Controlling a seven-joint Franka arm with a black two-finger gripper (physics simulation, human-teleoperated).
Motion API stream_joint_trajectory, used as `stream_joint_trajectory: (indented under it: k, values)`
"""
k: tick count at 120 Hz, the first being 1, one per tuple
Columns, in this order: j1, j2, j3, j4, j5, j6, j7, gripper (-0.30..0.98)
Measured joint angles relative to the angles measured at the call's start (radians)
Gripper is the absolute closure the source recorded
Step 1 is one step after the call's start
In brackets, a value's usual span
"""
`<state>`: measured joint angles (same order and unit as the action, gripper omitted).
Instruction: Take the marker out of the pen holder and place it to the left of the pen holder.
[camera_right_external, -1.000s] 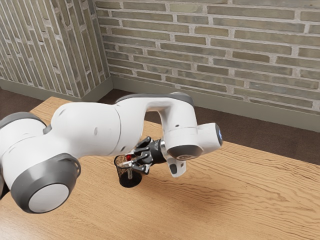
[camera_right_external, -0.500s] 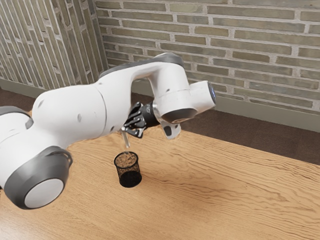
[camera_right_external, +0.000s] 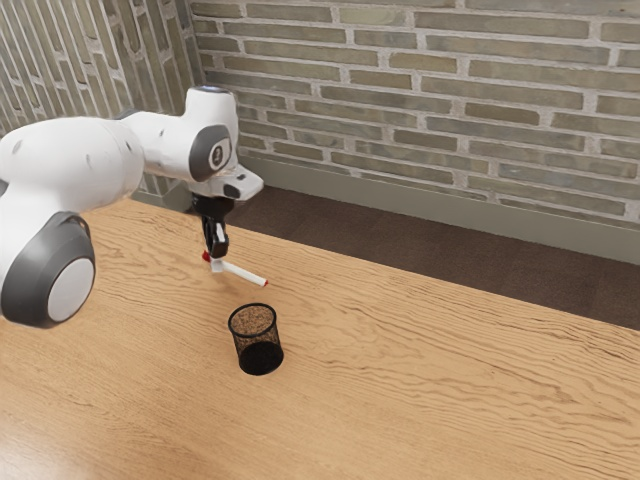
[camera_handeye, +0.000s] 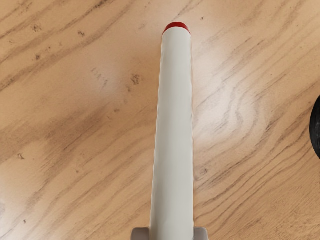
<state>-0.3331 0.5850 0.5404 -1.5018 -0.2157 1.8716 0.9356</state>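
In the exterior view my gripper (camera_right_external: 216, 262) points down, shut on the white marker (camera_right_external: 245, 273) near its red-capped end. The marker lies nearly level, its other red-tipped end toward the exterior view's right. Whether it touches the table I cannot tell. The black mesh pen holder (camera_right_external: 257, 340) stands upright and apart from it, nearer the camera. In the wrist view the white marker (camera_handeye: 175, 125) runs out from between the pads of my gripper (camera_handeye: 171, 234), and part of the dark pen holder (camera_handeye: 315, 127) appears at the edge.
The wooden table (camera_right_external: 400, 370) extends around the pen holder. Its far edge runs behind my gripper, with a dark floor (camera_right_external: 370, 230) and a brick wall (camera_right_external: 480, 110) beyond.
The marker was lifted out of the pen holder, and my hand has carried it toward the exterior view's left. My hand has turned to point down, with the marker now nearly level.
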Motion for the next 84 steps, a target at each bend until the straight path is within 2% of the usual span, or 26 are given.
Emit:
stream_joint_trajectory:
  k: [10,23,62,84]
  values:
    - [0.019,0.004,-0.001,-0.011,-0.074,0.073,0.076,0.79]
    - [0.068,0.005,0.000,-0.023,-0.121,0.135,0.164,0.79]
    - [0.126,0.005,0.013,-0.100,-0.149,0.205,0.370,0.78]
    - [0.128,0.004,0.012,-0.108,-0.131,0.196,0.451,0.40]
